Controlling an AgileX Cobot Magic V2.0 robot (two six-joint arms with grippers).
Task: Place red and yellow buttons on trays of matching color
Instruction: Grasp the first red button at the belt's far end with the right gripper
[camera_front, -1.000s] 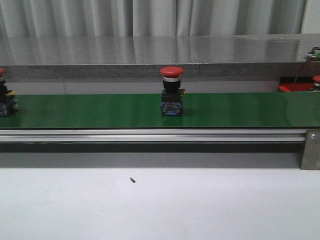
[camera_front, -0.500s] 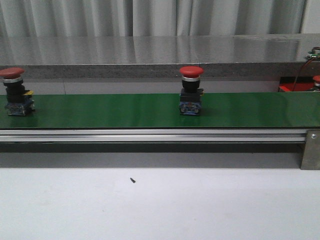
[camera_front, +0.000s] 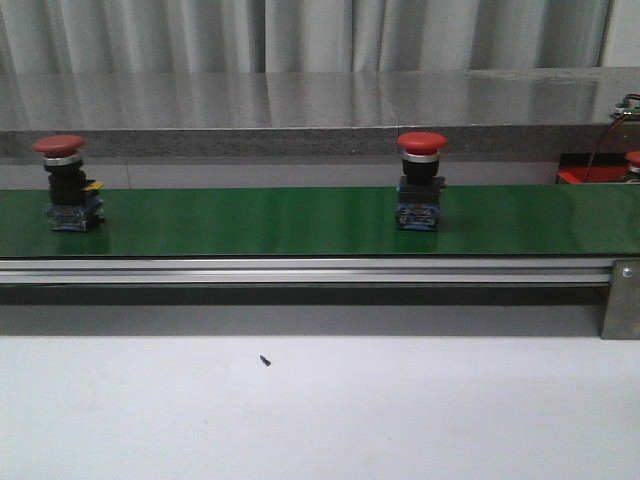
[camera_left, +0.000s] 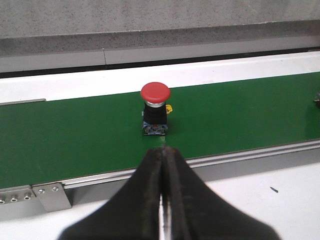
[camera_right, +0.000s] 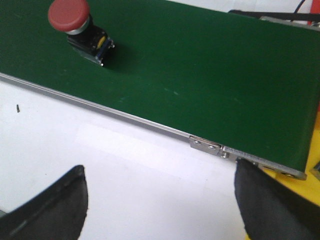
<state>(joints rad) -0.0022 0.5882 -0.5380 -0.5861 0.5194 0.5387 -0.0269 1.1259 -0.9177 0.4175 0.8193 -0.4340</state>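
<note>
Two red buttons stand upright on the green belt (camera_front: 250, 220) in the front view, one at the left (camera_front: 60, 185) and one right of the middle (camera_front: 421, 180). A third red cap (camera_front: 633, 158) shows at the far right edge, by the red tray (camera_front: 572, 176). No yellow button is in view. My left gripper (camera_left: 164, 150) is shut and empty over the belt's near rail, with the left button (camera_left: 155, 107) just beyond its tips. My right gripper (camera_right: 160, 185) is open over the white table, well short of the other button (camera_right: 75, 27).
A metal rail (camera_front: 300, 270) with a bracket (camera_front: 620, 300) runs along the belt's near side. A grey stone ledge (camera_front: 300, 110) lies behind it. A yellow surface (camera_right: 300, 187) shows under the belt's end. A small dark speck (camera_front: 265, 360) lies on the white table.
Both buttons on the belt have travelled to the right. The left one has come fully into the front view. The red tray has not moved.
</note>
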